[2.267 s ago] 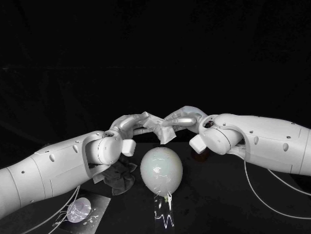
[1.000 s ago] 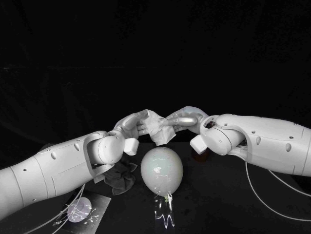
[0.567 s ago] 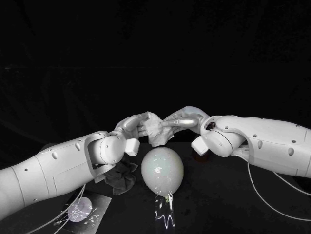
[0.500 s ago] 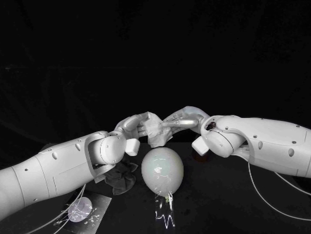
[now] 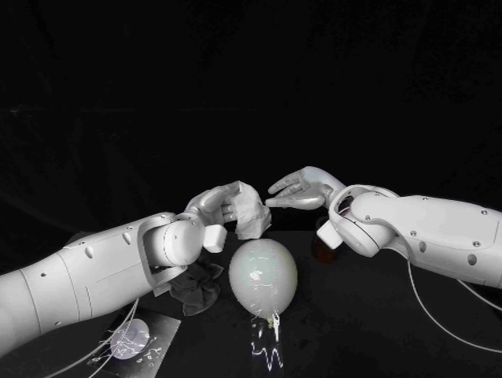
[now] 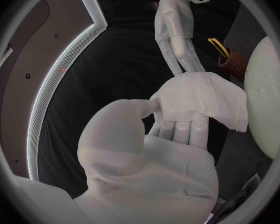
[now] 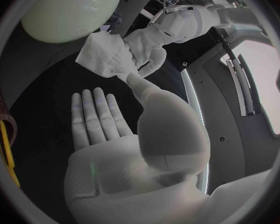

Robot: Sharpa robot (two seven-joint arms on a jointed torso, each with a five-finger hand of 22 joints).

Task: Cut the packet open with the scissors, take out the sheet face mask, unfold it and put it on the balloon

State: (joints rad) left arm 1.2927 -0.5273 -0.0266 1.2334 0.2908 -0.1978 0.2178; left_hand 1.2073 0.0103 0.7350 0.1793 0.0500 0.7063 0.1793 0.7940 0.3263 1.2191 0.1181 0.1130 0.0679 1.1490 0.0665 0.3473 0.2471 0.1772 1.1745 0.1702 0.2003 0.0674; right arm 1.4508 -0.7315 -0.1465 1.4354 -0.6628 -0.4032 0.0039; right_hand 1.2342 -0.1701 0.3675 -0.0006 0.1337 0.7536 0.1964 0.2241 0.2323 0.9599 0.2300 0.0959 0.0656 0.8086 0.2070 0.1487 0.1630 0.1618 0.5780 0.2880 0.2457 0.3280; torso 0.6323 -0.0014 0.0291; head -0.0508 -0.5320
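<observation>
My left hand (image 5: 217,206) is raised above the table and holds the white, still folded sheet mask (image 5: 249,213), which hangs down from its fingers. In the left wrist view the mask (image 6: 205,100) lies over the fingers, with the thumb at one corner. My right hand (image 5: 302,190) hovers just right of the mask, fingers spread, holding nothing and apart from it. The pale oval balloon (image 5: 261,273) lies on the table directly beneath both hands. From the right wrist camera I see my right hand (image 7: 101,127), my left hand (image 7: 150,44), the mask (image 7: 102,57) and the balloon (image 7: 68,5).
A dark crumpled thing (image 5: 194,287) lies left of the balloon. A flat packet with a pale round picture (image 5: 132,340) sits at the front left. Yellow-handled scissors (image 6: 217,46) stand in a brown holder (image 6: 232,60) beside the balloon (image 6: 267,84).
My right hand has let go of the mask and drawn back to the right with spread fingers. The mask now hangs from the left hand alone, which has barely moved.
</observation>
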